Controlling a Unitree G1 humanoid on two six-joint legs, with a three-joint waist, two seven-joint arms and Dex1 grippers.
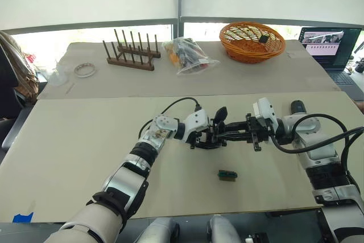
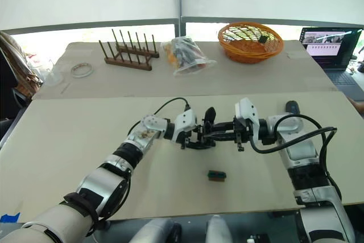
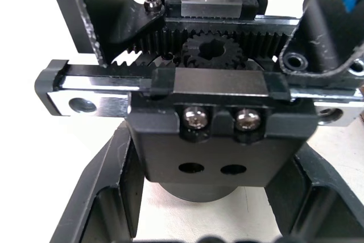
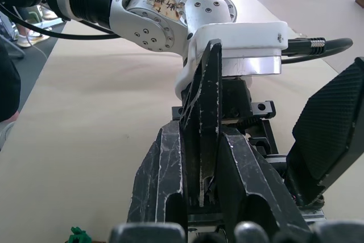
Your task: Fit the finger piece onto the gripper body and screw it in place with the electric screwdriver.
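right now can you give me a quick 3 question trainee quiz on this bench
1. True or false: the left tool holds the gripper body.
2. What does the right tool pinch? A) the finger piece B) the orange basket C) the tape roll
3. Fill in: the small green part lies on the ____, nearer the robot than both tools.

Key: 1 true; 2 A; 3 table.
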